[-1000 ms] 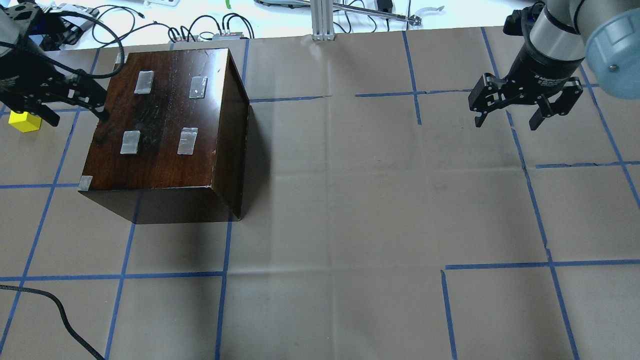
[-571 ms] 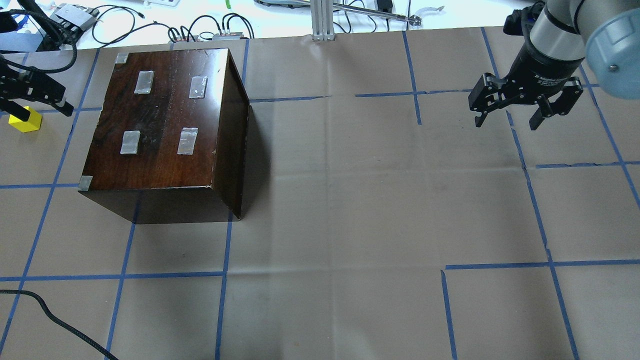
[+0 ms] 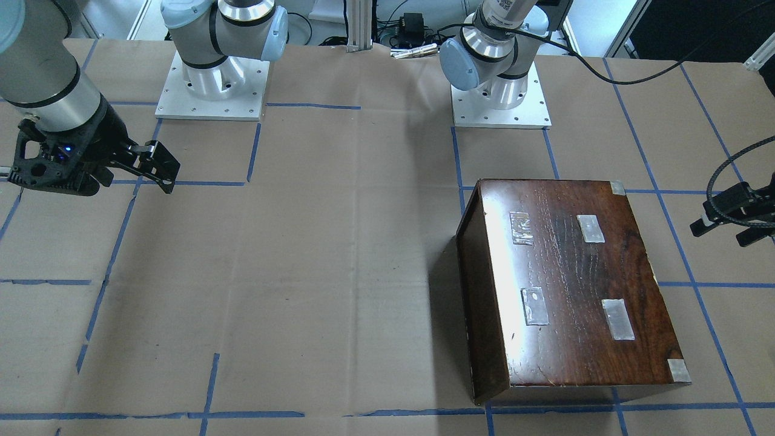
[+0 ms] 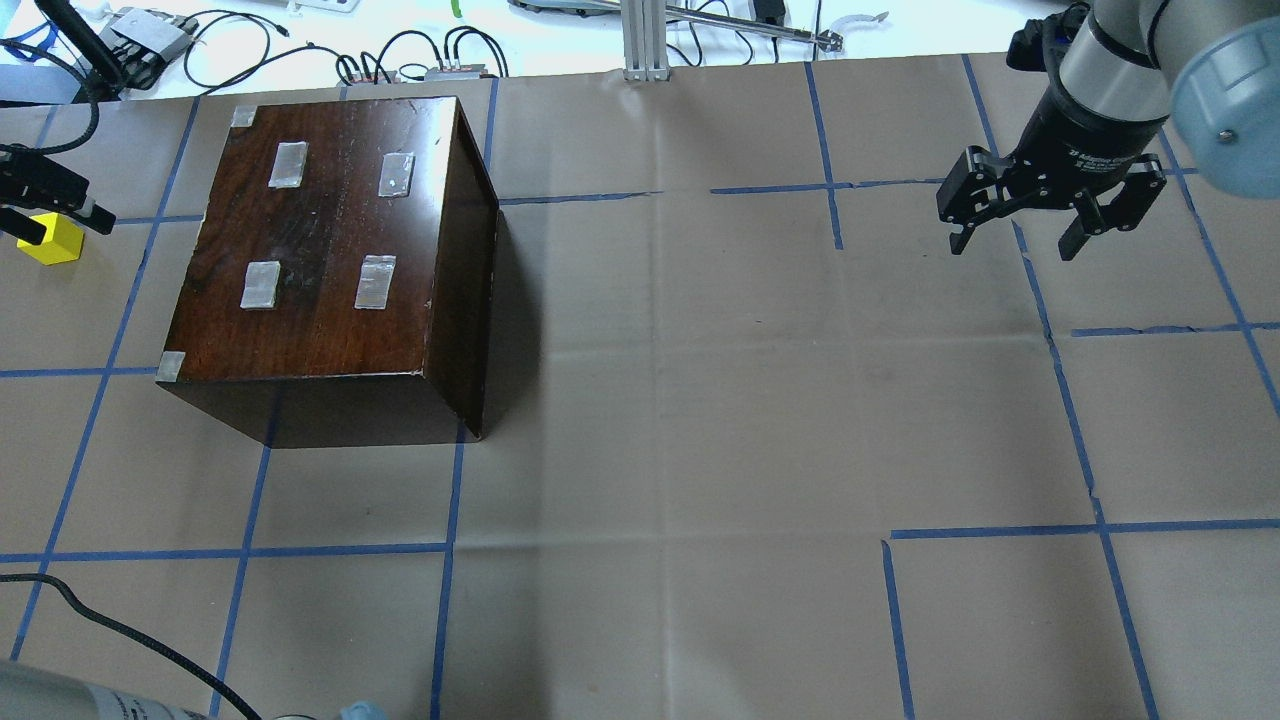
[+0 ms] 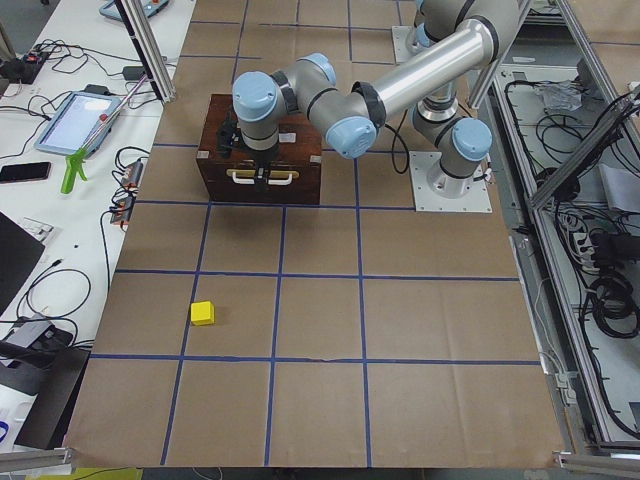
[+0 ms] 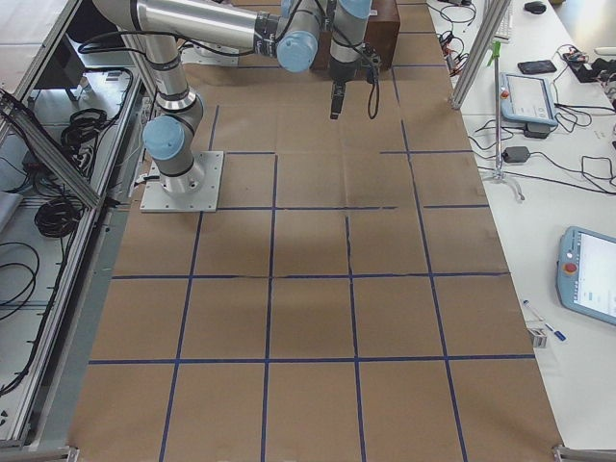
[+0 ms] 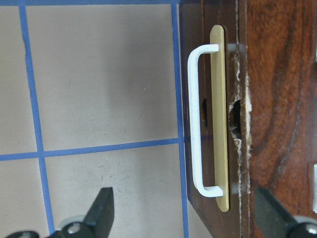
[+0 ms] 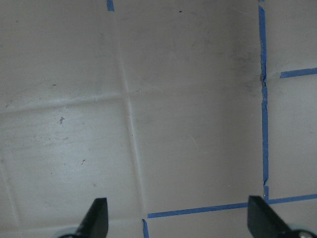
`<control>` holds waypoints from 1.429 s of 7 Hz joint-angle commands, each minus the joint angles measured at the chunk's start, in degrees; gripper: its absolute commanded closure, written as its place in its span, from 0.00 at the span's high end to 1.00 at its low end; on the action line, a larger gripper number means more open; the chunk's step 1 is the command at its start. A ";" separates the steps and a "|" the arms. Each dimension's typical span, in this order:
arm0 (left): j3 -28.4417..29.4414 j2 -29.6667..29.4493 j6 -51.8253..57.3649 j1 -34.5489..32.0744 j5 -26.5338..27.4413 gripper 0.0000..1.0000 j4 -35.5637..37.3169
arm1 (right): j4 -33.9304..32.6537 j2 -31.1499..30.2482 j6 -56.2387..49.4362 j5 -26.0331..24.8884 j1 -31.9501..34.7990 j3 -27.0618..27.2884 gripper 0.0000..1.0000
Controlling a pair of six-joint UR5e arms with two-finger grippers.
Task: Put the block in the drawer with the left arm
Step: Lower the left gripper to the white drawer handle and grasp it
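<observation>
The yellow block point(image 4: 58, 243) sits on the paper left of the dark wooden box point(image 4: 330, 260), and also shows in the exterior left view point(image 5: 203, 313). The drawer is shut. Only its dark front point(image 5: 262, 186) with a white handle point(image 7: 196, 119) shows, and the tray is hidden. My left gripper point(image 7: 185, 215) is open and empty. It hangs above the box's handle side, its fingers on either side of the handle line, at the overhead view's left edge point(image 4: 55, 205). My right gripper point(image 4: 1012, 243) is open and empty, far right, over bare paper point(image 8: 179, 220).
Brown paper with a blue tape grid covers the table. Cables and small devices point(image 4: 420, 60) lie past the far edge, beside an aluminium post point(image 4: 645, 40). Both arm bases point(image 3: 499, 91) stand at the robot side. A black cable point(image 4: 120, 635) trails at the front left.
In the overhead view my left gripper has drifted left, off the box's left edge to the frame's edge by the block. It stays open. The right arm has not moved.
</observation>
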 commanded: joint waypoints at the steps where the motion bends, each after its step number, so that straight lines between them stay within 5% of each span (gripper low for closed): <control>1: -0.89 -1.49 1.51 0.87 -2.73 0.99 -0.46 | 0.00 0.00 -0.03 0.00 0.00 0.01 1.00; 10: -6.17 -5.54 1.52 0.34 -5.02 0.98 3.67 | 0.00 0.00 -0.03 0.00 0.00 0.01 1.00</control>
